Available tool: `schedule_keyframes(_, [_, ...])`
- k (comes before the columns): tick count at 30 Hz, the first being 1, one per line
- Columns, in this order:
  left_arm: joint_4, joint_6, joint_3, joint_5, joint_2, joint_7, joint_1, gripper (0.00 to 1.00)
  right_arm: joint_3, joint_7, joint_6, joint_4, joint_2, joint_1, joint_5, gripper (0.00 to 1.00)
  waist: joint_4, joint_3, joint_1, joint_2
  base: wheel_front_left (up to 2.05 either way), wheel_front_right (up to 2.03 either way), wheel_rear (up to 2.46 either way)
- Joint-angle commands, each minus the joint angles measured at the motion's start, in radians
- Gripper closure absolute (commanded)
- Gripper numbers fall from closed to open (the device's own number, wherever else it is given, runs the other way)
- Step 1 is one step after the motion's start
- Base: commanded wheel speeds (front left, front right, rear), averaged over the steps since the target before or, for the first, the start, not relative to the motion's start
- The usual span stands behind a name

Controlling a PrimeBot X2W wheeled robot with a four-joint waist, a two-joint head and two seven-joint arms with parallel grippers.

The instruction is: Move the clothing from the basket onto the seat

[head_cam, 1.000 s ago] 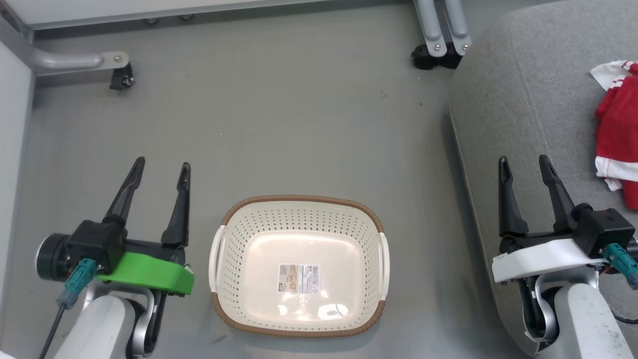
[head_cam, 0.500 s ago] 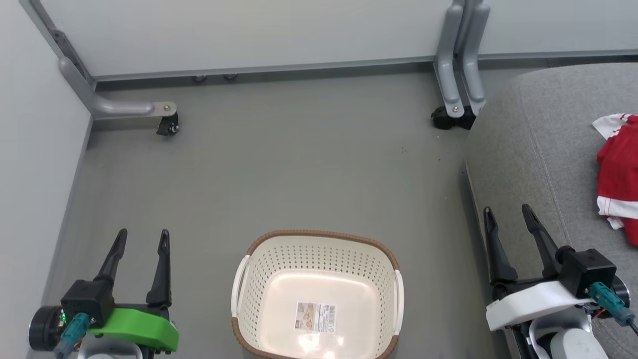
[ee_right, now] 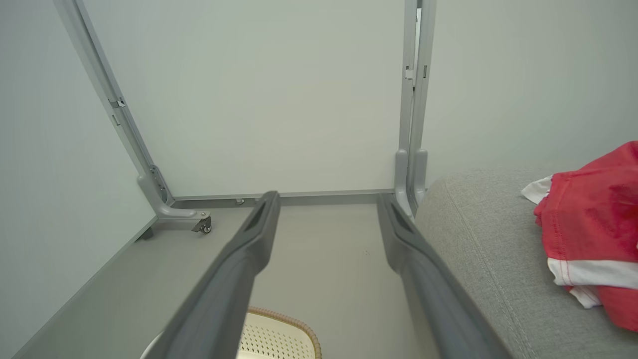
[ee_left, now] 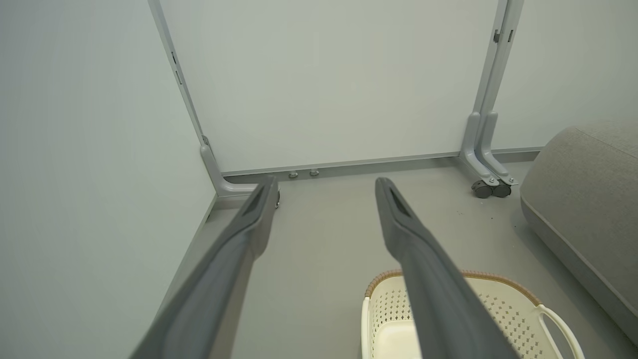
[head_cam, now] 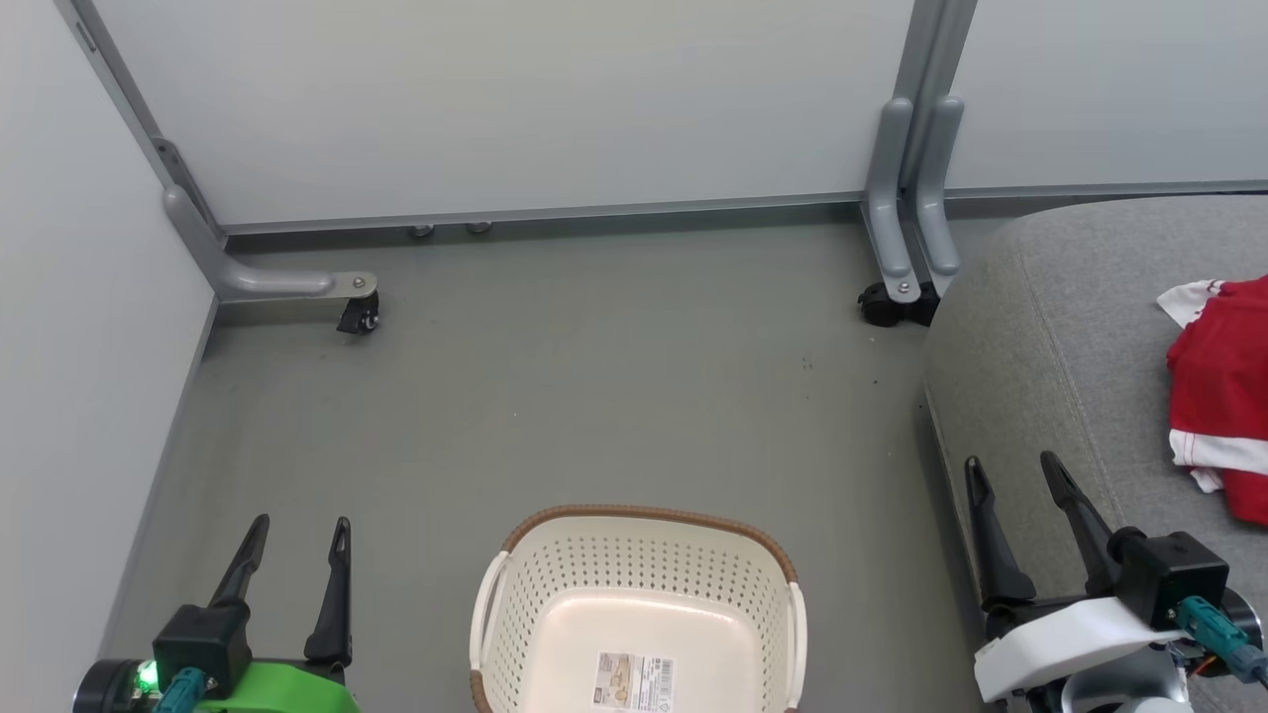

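The laundry basket (head_cam: 644, 513) stands on the grey floor (head_cam: 594, 396) at the bottom middle of the head view, its lower part cut off by the frame. Its cream perforated walls and smooth bottom hold nothing but a printed label (head_cam: 634, 681). The red clothing (head_cam: 1223, 396) with white trim lies in a crumpled heap on the grey seat (head_cam: 1070, 356) at the right, running out past the frame's edge, so I cannot tell how many garments are in it. The heap is well apart from the basket. The left pincer (head_cam: 302, 520) hovers over the floor just left of the basket, its two dark fingers spread wide with nothing between them. The right pincer (head_cam: 1009, 458) hangs over the near edge of the seat, to the right of the basket and short of the clothing, its fingers likewise parted and bare. Both point away from the robot toward the pale partition panels (head_cam: 555, 109) that close off the floor at the back and left. The panels' grey metal feet end in small black casters (head_cam: 359, 317).
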Motion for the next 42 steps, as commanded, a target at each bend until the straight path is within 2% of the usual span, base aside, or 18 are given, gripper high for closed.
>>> schedule_keyframes(1, [0.003,-0.006,0.008,0.01,-0.005,-0.003,0.014,0.0,0.002,0.004,0.0,-0.007,-0.001,0.011,-0.002,0.0,0.001,-0.004,0.0001,0.0,0.0,0.0,0.0])
schedule_keyframes(24, [0.06,-0.045,0.053,0.058,-0.044,-0.003,-0.003,0.0,0.006,0.019,0.0,-0.009,-0.001,0.018,0.012,0.0,-0.009,-0.021,0.0001,0.0,0.0,0.0,0.0])
schedule_keyframes(25, [0.06,-0.04,0.051,0.056,-0.043,0.0,-0.001,1.0,0.005,0.016,0.0,-0.006,0.0,0.006,0.01,1.0,-0.009,-0.021,0.0001,0.0,0.0,0.0,0.0])
schedule_keyframes(28, [0.083,-0.04,0.052,0.05,-0.054,0.007,0.0,1.0,0.008,0.015,0.0,0.015,0.003,0.012,0.017,1.0,-0.009,-0.021,0.0001,0.0,0.0,0.0,0.0])
schedule_keyframes(42, [0.068,-0.046,0.09,-0.212,-0.077,0.078,-0.026,1.0,0.006,0.042,0.0,0.058,-0.013,-0.03,0.302,1.0,-0.01,-0.016,0.0001,0.0,0.0,0.0,0.0])
